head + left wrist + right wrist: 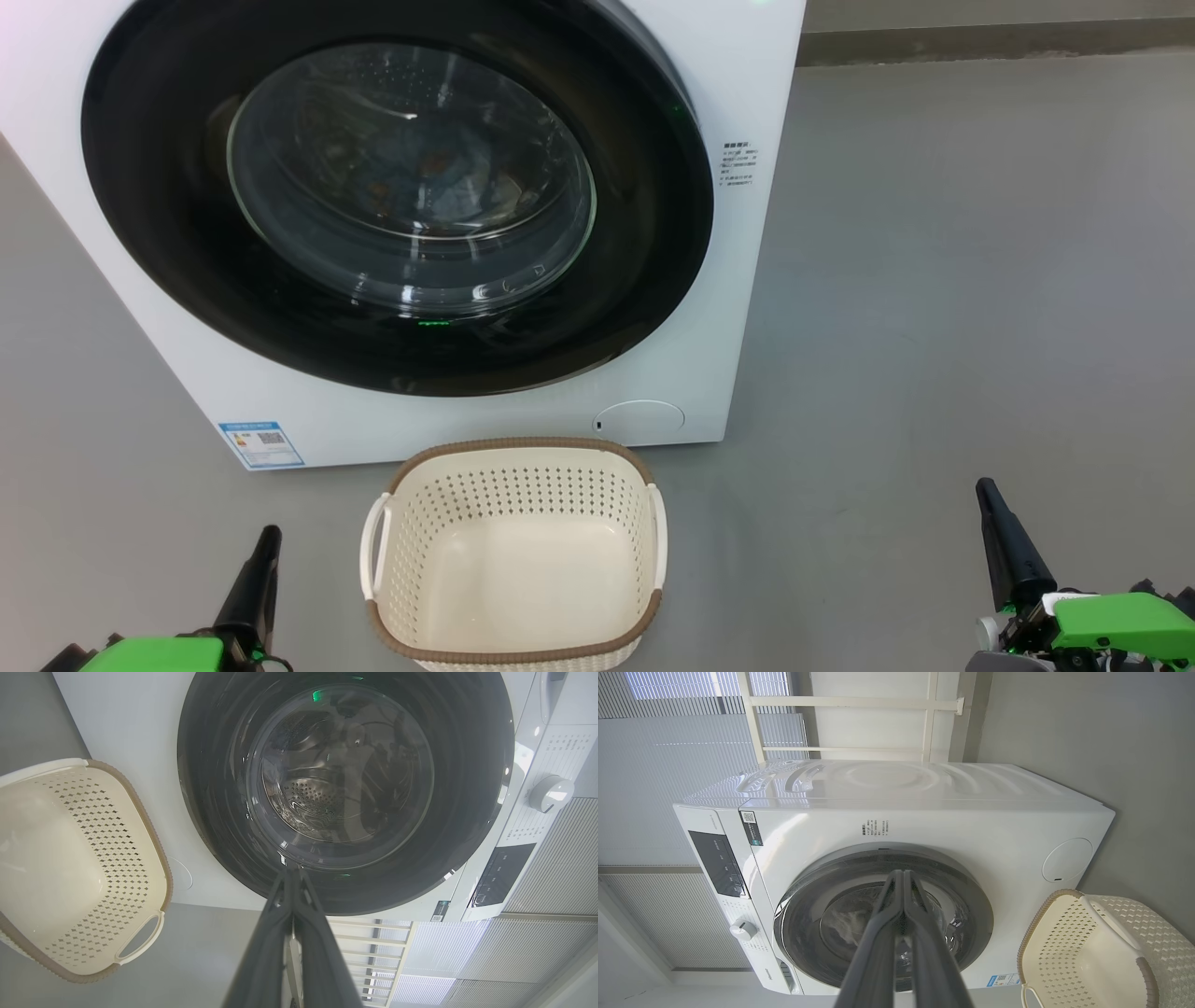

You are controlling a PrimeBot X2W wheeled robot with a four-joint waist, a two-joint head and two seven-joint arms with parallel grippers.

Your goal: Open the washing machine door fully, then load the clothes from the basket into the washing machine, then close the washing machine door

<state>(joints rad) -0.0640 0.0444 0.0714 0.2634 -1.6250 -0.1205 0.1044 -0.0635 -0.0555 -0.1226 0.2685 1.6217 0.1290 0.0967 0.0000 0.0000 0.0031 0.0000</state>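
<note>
A matte grey floor (934, 327) spreads around the scene. In the right wrist view, ribbed pale wall panels (691, 788) and a white metal railing (840, 702) stand behind the big white front-loading washing machine (420, 420). A small blue label (261, 444) sits low on its front at one corner, and a round white flap (639, 417) at the other. The left wrist view shows a white dial (551, 793) and a dark glossy control panel (502, 872) along the machine's top band.

The small cream-white perforated plastic basket (518, 485), a rounded rectangle with a brown woven-look rim and white side handles, stands on the floor just in front of the machine, below the door and between the two grippers. Its smooth bottom is bare.

The large round glossy black washing machine door (401, 196) lies shut, flush against the front, its bulging clear glass bowl catching reflections. Behind the glass, inside the perforated steel drum, lie the soft light-blue clothes with brown-orange print (448, 182), dimmed by the window.

The left gripper (269, 537) and the right gripper (985, 490) hang low at either side of the basket, well apart from it. Each has its long dark jaws pressed fully together on nothing.
</note>
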